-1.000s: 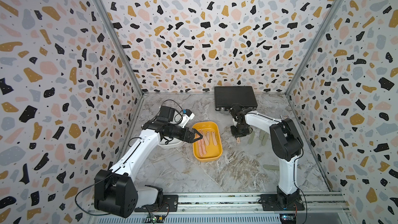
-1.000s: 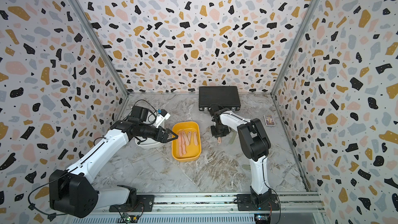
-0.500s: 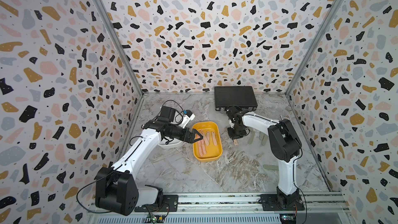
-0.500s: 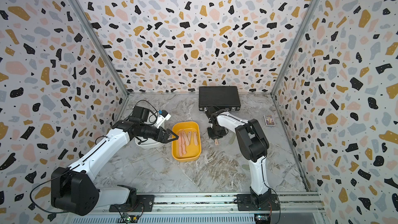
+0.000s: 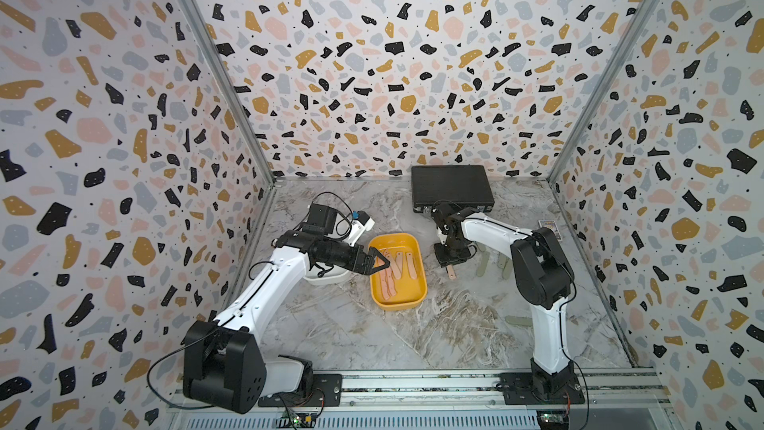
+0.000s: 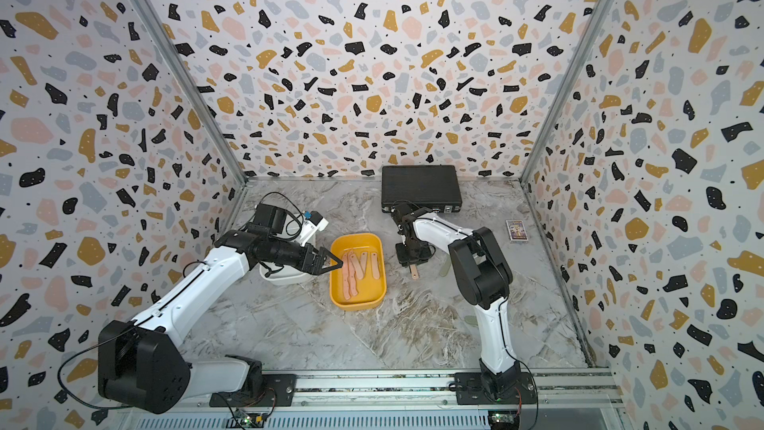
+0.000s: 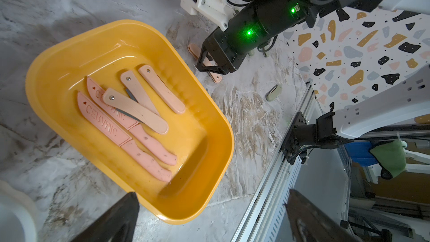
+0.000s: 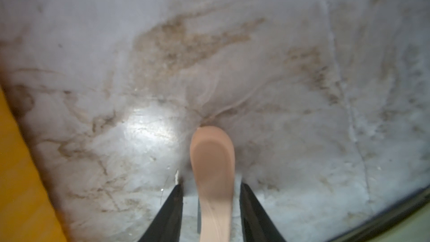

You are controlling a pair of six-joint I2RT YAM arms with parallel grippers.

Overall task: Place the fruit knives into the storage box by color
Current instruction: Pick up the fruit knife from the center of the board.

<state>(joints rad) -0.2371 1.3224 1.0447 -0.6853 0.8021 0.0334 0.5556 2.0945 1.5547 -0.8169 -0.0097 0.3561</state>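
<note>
- right hand (image 5: pixel 451 261) straddles a pink knife (image 8: pixel 213 159) on the desk (image 5: pixel 413 345), just beside the yellow tub (image 5: pixel 400 306); jaws a little apart, not pinching it.
- closing off-centre on so flat a knife could skid or flip it away.
- left hand (image 5: pixel 378 264), spread wide and empty, hovers over the tub's rim; the arms might collide at drop-off.
- green knives (image 5: pixel 481 265) lie on the desk, near the right arm.

The white tub (image 5: pixel 326 280) is mostly hidden under the left arm (image 5: pixel 268 283) in both top views. The right wrist view is blurred: the pink knife (image 8: pixel 214 171) runs off its edge, and the yellow tub (image 8: pixel 21 182) is a cut-off sliver. In a top view the right arm (image 5: pixel 537 266) covers part of two green knives (image 5: pixel 482 263).
</note>
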